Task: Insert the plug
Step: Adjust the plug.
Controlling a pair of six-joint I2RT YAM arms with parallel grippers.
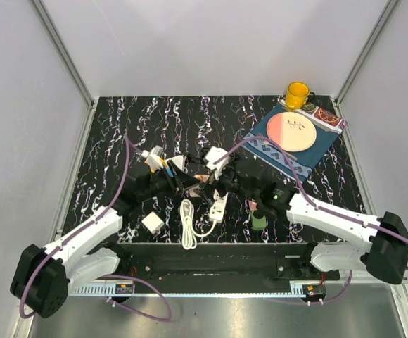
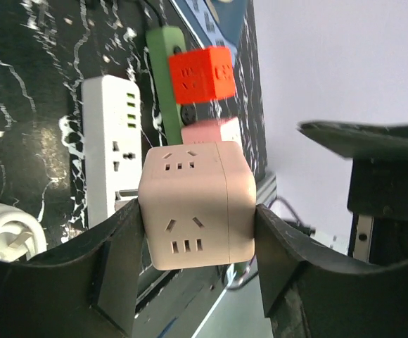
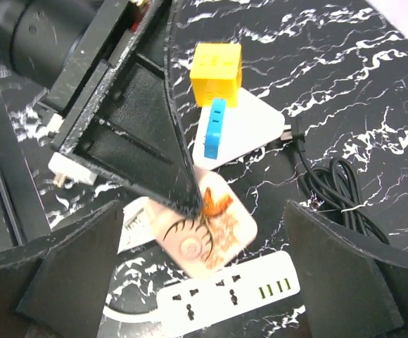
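Black marbled table (image 1: 119, 141), and we've got the white strip (image 1: 219, 205) lying flat, long axis running away from the bases. Up off the table just left of the strip, the pink cube (image 2: 193, 204) sits clamped in our left gripper (image 2: 197, 236), prongs hidden. Right gripper (image 3: 202, 211) hovers over the strip, jaws wide, empty.

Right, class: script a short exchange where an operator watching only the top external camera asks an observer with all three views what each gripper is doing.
Operator: From above, the left gripper is a dark tangle. Holding anything?
Observer: Yes, it is shut on a beige cube socket, slotted faces toward its camera.
Operator: And the right?
Observer: The right gripper is open and empty, facing the cube's printed side.
Operator: The white power strip?
Observer: Its visible sockets are empty.
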